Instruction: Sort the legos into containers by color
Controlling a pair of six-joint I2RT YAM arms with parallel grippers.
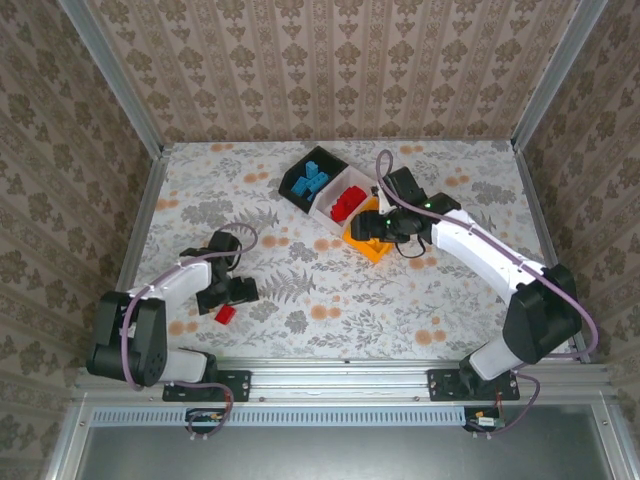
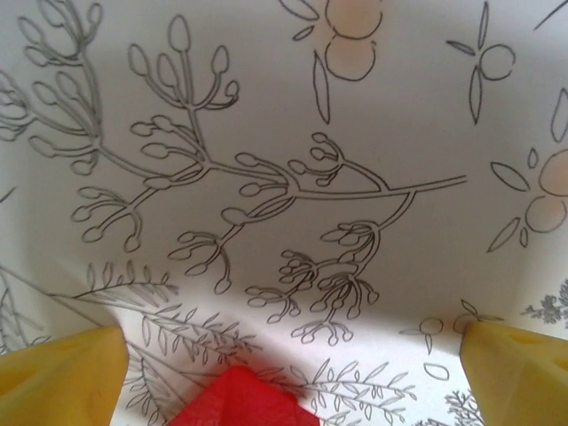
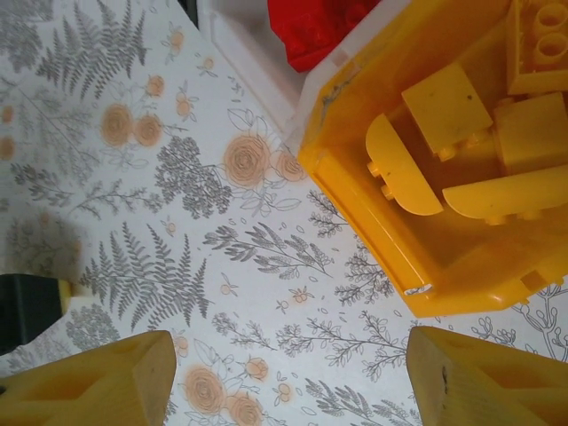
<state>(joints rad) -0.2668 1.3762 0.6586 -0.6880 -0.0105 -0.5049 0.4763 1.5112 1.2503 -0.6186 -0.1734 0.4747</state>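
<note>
**Ana:** Is there a loose brick anywhere?

**Ben:** Yes. One red brick [image 1: 225, 314] lies on the flowery table [image 1: 320, 290], near the front on the left. The left gripper [image 1: 228, 292] hangs right over it.

**Ana:** Is it holding the brick?

**Ben:** No. In the left wrist view its two yellow fingers [image 2: 53, 377] stand wide apart, one on each side, and neither touches the brick. Only the brick's top corner shows there. The rest is cut off at the bottom edge.

**Ana:** And the bins?

**Ben:** Three sit in a slanted row at the back. The black bin [image 1: 292, 185] has blue bricks [image 1: 315, 178]. The white bin [image 1: 322, 212] has red bricks [image 1: 347, 203]. The orange bin [image 1: 372, 250] is half hidden under the right gripper [image 1: 372, 228].

**Ana:** What's inside it?

**Ben:** Orange bricks [image 3: 444, 106]. They blend into the bin, so I can't count them. Maybe five.

**Ana:** Is the right gripper holding something?

**Ben:** No. Its fingers are spread, with bare table between them, just beside the orange bin's corner. A dark thing [image 3: 22, 311] at the left edge is too cut off to name.
</note>
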